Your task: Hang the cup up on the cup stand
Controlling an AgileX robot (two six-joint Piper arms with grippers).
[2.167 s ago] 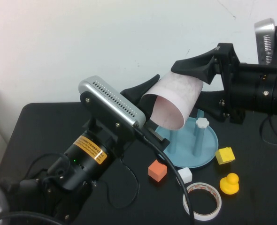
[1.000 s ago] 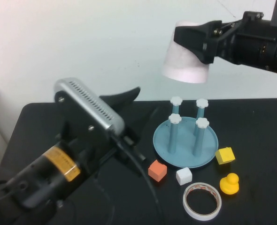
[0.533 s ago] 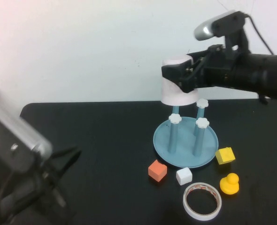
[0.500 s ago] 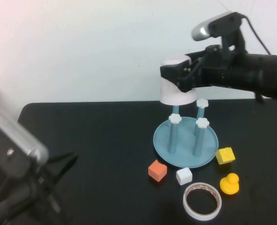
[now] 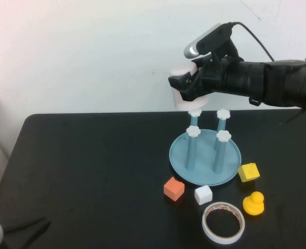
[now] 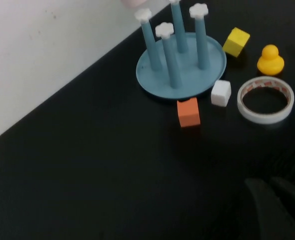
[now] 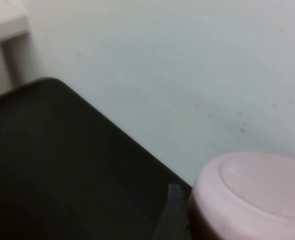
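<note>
Here, the right gripper [image 5: 186,89] pinches the pale pink cup [image 5: 182,98] between its black jaws, holding it upside down, base up, above the far-left post [image 5: 194,118] of the cup stand [image 5: 205,153]. The cup's rim sits right at that post's white flower cap, and whether it has passed over the cap cannot be told. In the right wrist view the cup's flat base [image 7: 257,187] fills the lower corner, with the pale wall behind it. The right arm reaches in from the right edge of the scene, high over the black table [image 5: 91,171].

The stand, a round light-blue dish with four upright blue posts, sits right of centre on the table. Near it, toward the front, lie an orange cube [image 5: 174,188] and a white cube [image 5: 204,194], with a white tape ring [image 5: 223,222] nearer still. A yellow cube [image 5: 248,171] rests just right of the dish, and a yellow duck [image 5: 253,203] sits in front of that cube.

The left gripper [image 6: 275,202] is drawn back at the near-left of the table, its dark jaws pressed together on nothing, seen at the lower edge of the left wrist view
</note>
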